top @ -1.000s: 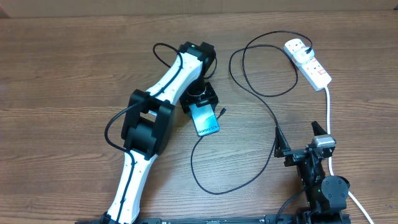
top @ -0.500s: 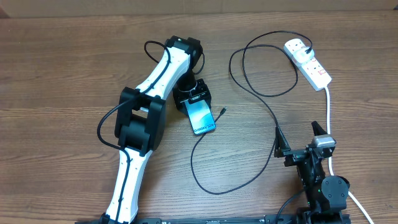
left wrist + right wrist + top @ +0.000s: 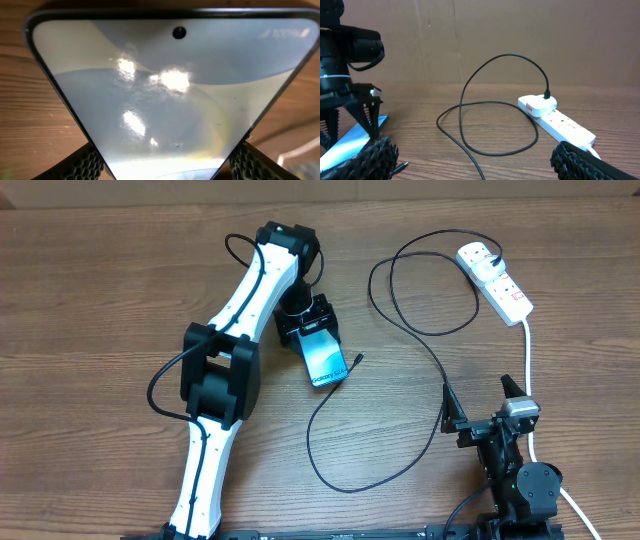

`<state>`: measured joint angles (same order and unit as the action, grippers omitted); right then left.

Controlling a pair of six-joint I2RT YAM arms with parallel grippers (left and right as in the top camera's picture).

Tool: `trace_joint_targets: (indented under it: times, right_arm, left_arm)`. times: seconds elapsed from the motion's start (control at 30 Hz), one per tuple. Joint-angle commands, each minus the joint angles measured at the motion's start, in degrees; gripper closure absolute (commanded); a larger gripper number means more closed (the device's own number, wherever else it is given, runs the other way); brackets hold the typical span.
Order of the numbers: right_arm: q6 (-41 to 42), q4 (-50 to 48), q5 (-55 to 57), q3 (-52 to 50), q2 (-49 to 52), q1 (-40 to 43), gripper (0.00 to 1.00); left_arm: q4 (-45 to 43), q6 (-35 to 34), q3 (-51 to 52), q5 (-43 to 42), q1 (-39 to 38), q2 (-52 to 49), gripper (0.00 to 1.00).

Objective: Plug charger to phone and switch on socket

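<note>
Your left gripper [image 3: 317, 340] clamped the phone [image 3: 327, 363] by its long edges, mid-table. Your right gripper [image 3: 478, 395] gaped wide, holding nothing. The socket [image 3: 497, 281] lay far right, and the charger [image 3: 510, 55] tip lay just beside the phone.

Item one: your work surface was a table [image 3: 90, 270] of brown wood grain. The boards ran left to right across the overhead view, with darker streaks and a few small knots, and the finish was matte. Item two: behind the table's far edge stood a plain tan backing panel [image 3: 545, 35]. It looked like cardboard, with one faint vertical seam and a few small marks, and it filled the background of your right wrist view. Light: even, from above, with only soft, short shadows on the wood.
</note>
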<state>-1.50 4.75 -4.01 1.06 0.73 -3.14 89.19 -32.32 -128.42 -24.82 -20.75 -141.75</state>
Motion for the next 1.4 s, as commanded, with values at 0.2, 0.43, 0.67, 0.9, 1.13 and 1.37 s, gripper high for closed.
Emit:
trace_joint_targets:
  times: [0.2, 0.43, 0.67, 0.9, 1.13, 1.37]
  right_arm:
    - [-0.09, -0.17, 0.74, -0.57, -0.57, -0.28, 0.00]
    - [-0.09, -0.17, 0.74, -0.57, -0.57, -0.28, 0.00]
    - [-0.04, -1.44, 0.61, -0.59, -0.57, -0.28, 0.00]
    - [21.49, -15.69, -23.32, -0.59, -0.57, -0.39, 0.00]
    - [23.69, -16.39, -26.97, 4.83, 0.20, -0.33, 0.00]
    - [11.13, 10.32, -21.73, 21.14, 11.56, -0.33, 0.00]
  left_arm:
    - [1.92, 9.31, -1.88, -21.49, 4.00, -0.61, 0.34]
    - [3.69, 12.70, -1.88, -31.58, 6.91, -0.61, 0.34]
    - [3.82, 13.07, -1.88, -37.27, 8.04, -0.61, 0.35]
    - [3.80, 13.14, -1.88, -42.07, 8.04, -0.61, 0.34]
    - [3.78, 14.56, -1.88, -50.75, 8.04, -0.63, 0.35]
    - [3.82, 14.53, -1.88, -58.31, 8.09, -0.63, 0.35]
